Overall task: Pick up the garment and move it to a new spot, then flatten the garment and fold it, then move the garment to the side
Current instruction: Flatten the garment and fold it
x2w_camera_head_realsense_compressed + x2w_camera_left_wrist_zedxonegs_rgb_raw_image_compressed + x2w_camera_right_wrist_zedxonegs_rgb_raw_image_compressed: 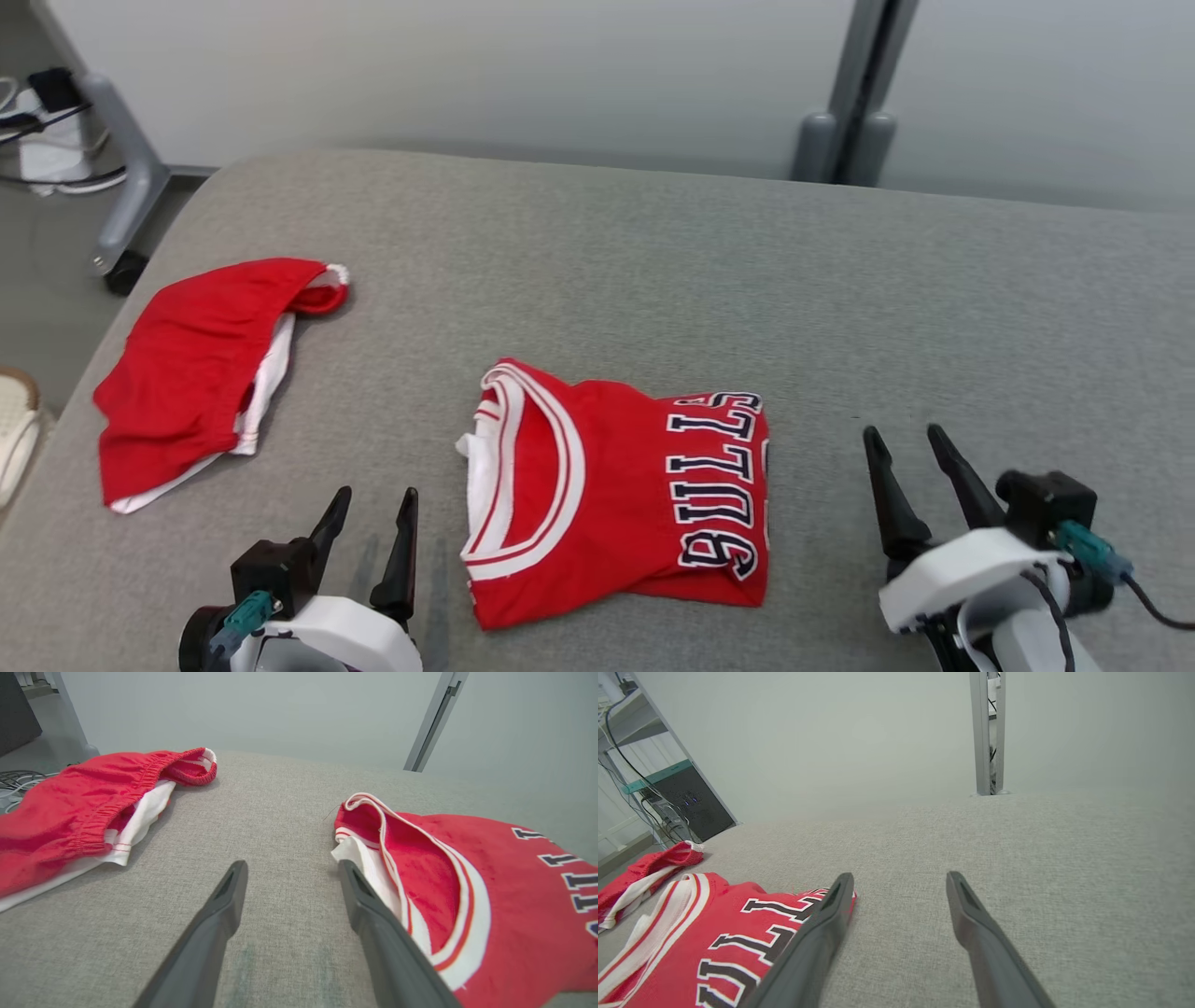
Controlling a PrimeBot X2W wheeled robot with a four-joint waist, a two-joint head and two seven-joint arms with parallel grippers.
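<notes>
A red jersey with white trim and dark "BULLS" lettering, the garment (616, 490), lies folded into a compact rectangle on the grey cushioned table (653, 271), near the front middle. It also shows as the garment (467, 891) and the garment (705, 938) in the wrist views. My left gripper (373, 509) stands open just left of the jersey, nothing between its fingers (219, 914). To the jersey's right my right gripper (906, 448) is open and empty too, its fingers (971, 914) over bare fabric.
Red shorts with a white lining (201, 373) lie folded at the table's left side, also seen as shorts (79, 807). A grey wheeled stand (121, 187) stands off the left edge and a grey post (854, 103) behind the far edge.
</notes>
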